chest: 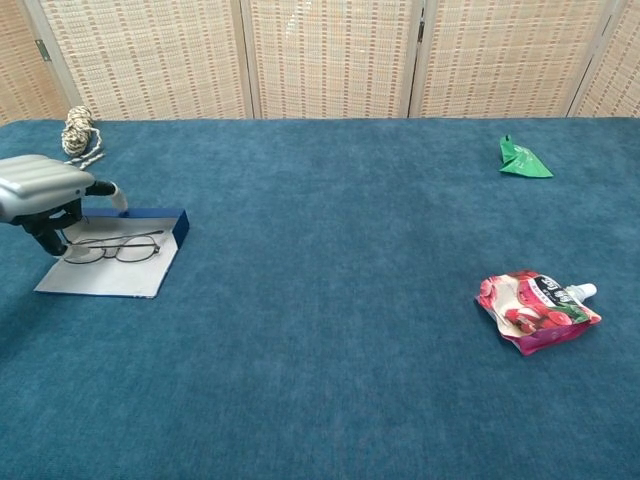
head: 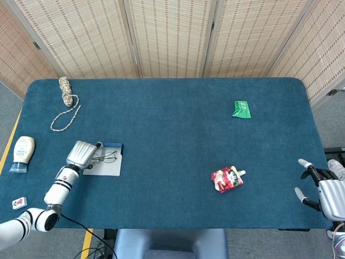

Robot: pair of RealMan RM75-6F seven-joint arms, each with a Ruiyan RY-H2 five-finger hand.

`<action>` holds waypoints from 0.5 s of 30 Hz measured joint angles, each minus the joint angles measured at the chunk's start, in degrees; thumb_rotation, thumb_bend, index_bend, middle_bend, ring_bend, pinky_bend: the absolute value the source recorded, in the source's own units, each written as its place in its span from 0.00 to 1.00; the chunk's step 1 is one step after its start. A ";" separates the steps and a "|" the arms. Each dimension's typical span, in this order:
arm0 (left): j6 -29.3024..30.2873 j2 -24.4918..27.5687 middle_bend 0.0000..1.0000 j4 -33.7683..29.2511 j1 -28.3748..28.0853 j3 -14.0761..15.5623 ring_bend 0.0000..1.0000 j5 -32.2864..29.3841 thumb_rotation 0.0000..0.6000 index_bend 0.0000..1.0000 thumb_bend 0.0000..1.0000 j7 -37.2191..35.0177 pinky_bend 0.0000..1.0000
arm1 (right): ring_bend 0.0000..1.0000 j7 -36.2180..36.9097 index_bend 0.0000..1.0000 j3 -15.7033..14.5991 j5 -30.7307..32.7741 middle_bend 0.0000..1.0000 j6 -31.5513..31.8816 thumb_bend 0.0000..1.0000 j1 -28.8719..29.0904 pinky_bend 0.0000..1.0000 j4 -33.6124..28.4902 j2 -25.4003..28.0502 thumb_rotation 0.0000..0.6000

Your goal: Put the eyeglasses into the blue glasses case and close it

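The blue glasses case (head: 111, 169) lies open and flat near the table's left front, grey lining (chest: 100, 276) facing up and a blue wall along its far edge. The eyeglasses (head: 106, 157) (chest: 113, 247) rest on that lining, lenses down and apart from the thumb. My left hand (head: 81, 154) (chest: 42, 191) hovers at the case's left end, thumb lifted, its dark fingers just beside the left lens and gripping nothing. My right hand (head: 322, 192) hangs off the table's right front corner with fingers spread and nothing in it; only the head view shows it.
A coiled rope (head: 66, 100) (chest: 77, 130) lies at the far left. A white bottle (head: 21, 152) and a small tile (head: 19, 202) sit by the left edge. A green packet (head: 241, 109) (chest: 524, 160) and a red pouch (head: 227, 179) (chest: 535, 308) lie on the right half.
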 measured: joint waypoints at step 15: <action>5.74 5.38 0.92 -12.06 3.72 -0.04 0.93 -3.67 1.00 0.04 0.17 7.40 0.99 | 0.38 0.21 0.17 0.04 -0.21 0.47 -0.50 0.29 0.44 0.30 0.26 -0.27 1.00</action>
